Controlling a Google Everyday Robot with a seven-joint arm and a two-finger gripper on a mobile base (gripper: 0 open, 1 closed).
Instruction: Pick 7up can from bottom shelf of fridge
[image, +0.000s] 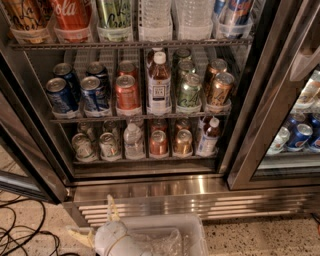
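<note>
While the hand (95, 221) hovers low at the near edge, in front of the ribbed steel base of the fridge (150, 189), its two pale fingers (112, 206) spread apart and holding nothing, the 7up can (82, 146) stands upright farther back, at the front of the second lane from the left of the bottom shelf (145, 161), just beside a similar can (108, 145) and left of a water bottle (133, 141).

7up can (107, 145) at front left of bottom shelf (145, 161) in fridge (240, 125), water bottle (134, 141) just right of it, hand (95, 224) low before base grille (210, 205), well apart from can
</note>
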